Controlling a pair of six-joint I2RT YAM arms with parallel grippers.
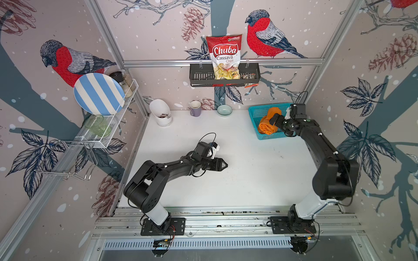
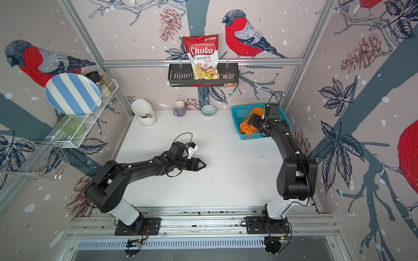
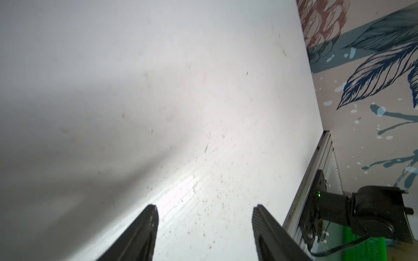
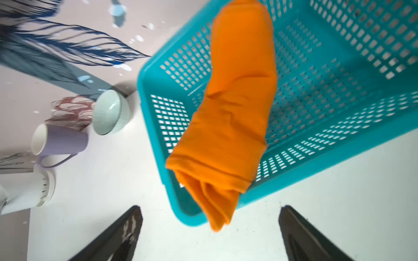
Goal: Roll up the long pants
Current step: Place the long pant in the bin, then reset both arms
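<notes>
— Is there any writing one can read?

— Yes. In both top views the chips bag (image 1: 225, 54) says "Chuba Cassava Chips" in red and white. It stands in a black rack (image 1: 199, 78) on the wall, higher than the basket (image 1: 254, 113) and well apart from it. The wrist views do not show this bag at all.

— Where are the long pants?

— The long pants (image 4: 237, 108) are one orange roll lying in the basket, which is teal and full of holes. The right wrist view shows a ribbed hem at the roll's end, and this end reaches over the basket's rim. The top views are too small for that.

— And the arms?

— The right gripper (image 4: 210, 209) is just beside the basket. Its fingers (image 4: 122, 237) are spread wide, with nothing between them, apart from the roll. The left gripper (image 1: 225, 165) is well apart from the basket, over bare tabletop (image 3: 158, 90). The left wrist view shows its fingers (image 3: 135, 235) parted and empty, above small brown specks.

— Anything more near the basket?

— The right wrist view shows a pale bowl (image 4: 110, 113) near it, and a lilac mug (image 4: 61, 140) beyond the bowl.
</notes>
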